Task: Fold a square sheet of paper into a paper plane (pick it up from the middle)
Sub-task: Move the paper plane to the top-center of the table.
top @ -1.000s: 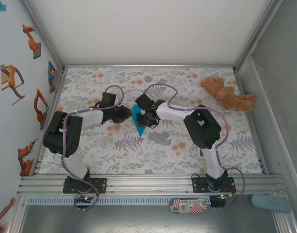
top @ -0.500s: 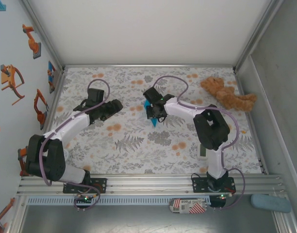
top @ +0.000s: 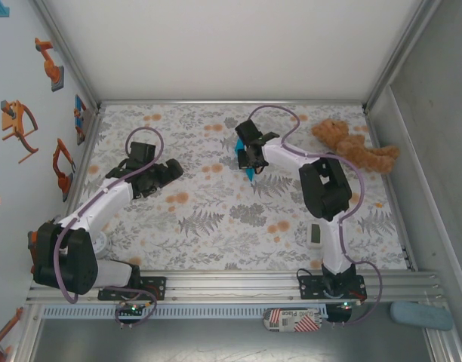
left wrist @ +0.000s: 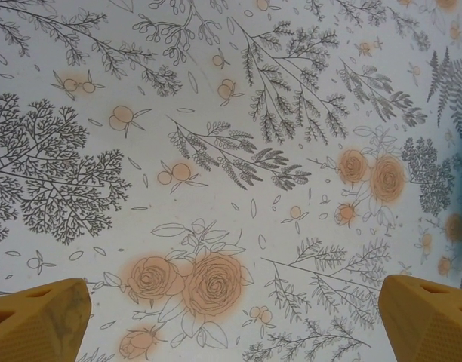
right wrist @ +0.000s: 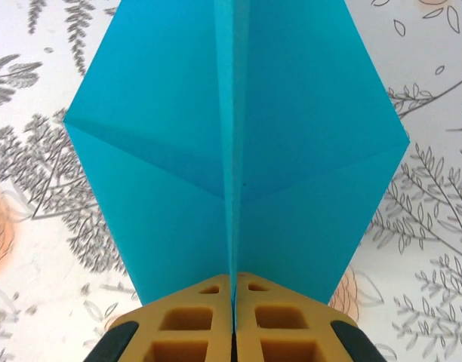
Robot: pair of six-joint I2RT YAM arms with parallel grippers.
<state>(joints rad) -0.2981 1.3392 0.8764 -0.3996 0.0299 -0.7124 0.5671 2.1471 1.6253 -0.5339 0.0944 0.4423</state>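
The square sheet of paper is folded into a cyan-blue paper plane (top: 249, 173), a pointed kite shape with a centre crease (right wrist: 178, 151). My right gripper (top: 251, 154) holds it off the floral table at back centre. In the right wrist view the yellow jaws (right wrist: 234, 290) are pressed together on the plane's centre fold, with the wings spread to either side. My left gripper (top: 167, 170) is well to the left of the plane and apart from it. Its yellow fingertips (left wrist: 39, 320) stand wide open over bare tablecloth, nothing between them (left wrist: 235, 320).
A brown teddy bear (top: 356, 147) lies at the back right, close to the right arm's elbow. A small white timer (top: 315, 234) lies near the right arm's base. Walls frame the table (top: 216, 241) on three sides.
The left gripper let go of the paper, opened wide and drew back to the left. The right gripper closed fully on the plane and carried it toward the back right.
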